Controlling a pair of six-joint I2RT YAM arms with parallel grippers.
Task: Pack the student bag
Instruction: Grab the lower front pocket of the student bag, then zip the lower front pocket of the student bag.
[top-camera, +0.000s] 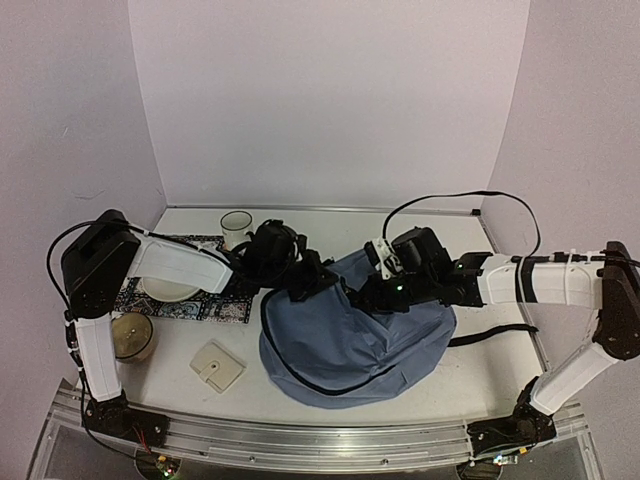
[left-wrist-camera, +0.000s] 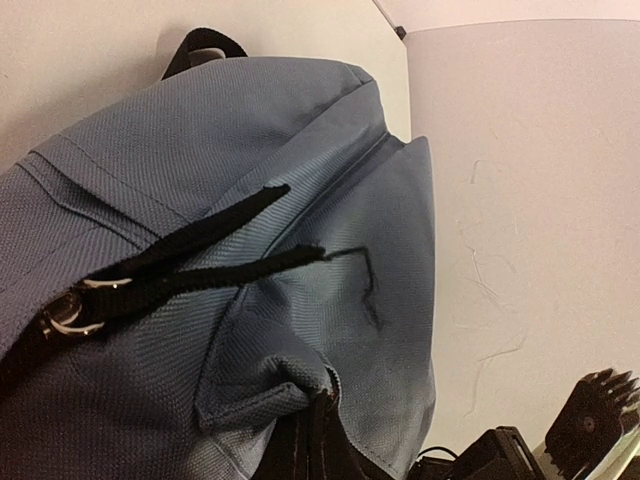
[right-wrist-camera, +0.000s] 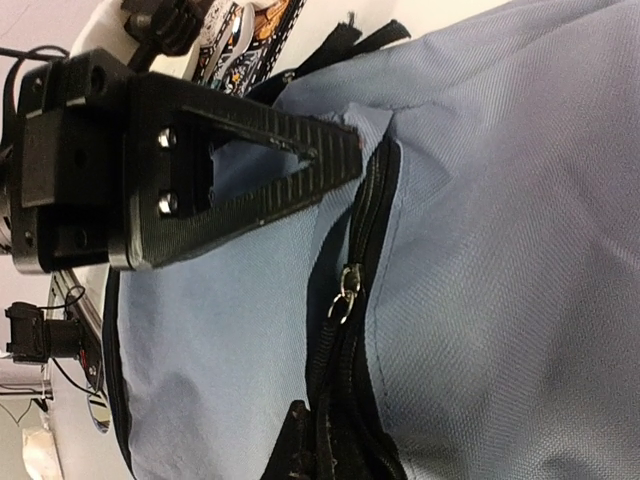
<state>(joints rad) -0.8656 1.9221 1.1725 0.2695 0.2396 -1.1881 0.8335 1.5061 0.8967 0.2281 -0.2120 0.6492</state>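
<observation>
The student bag (top-camera: 350, 340), blue-grey fabric with black straps, lies slumped in the middle of the table. My left gripper (top-camera: 318, 284) is at its upper left edge. In the left wrist view that gripper (left-wrist-camera: 328, 400) is shut on a pinched fold of the bag (left-wrist-camera: 250, 160) fabric, beside a black strap (left-wrist-camera: 190, 270) with metal rings. My right gripper (top-camera: 378, 296) is on the top of the bag. In the right wrist view it (right-wrist-camera: 328, 432) is shut on the black zipper band, just below the metal zipper slider (right-wrist-camera: 345, 290). The left gripper's finger (right-wrist-camera: 250, 170) crosses above the bag (right-wrist-camera: 500, 250).
A patterned mat (top-camera: 205, 308) with a white plate (top-camera: 168, 290) lies at the left, a white mug (top-camera: 236, 228) behind it. A round jar (top-camera: 132, 336) and a flat white square piece (top-camera: 217, 366) sit near the front left. A black strap (top-camera: 490, 335) trails right of the bag.
</observation>
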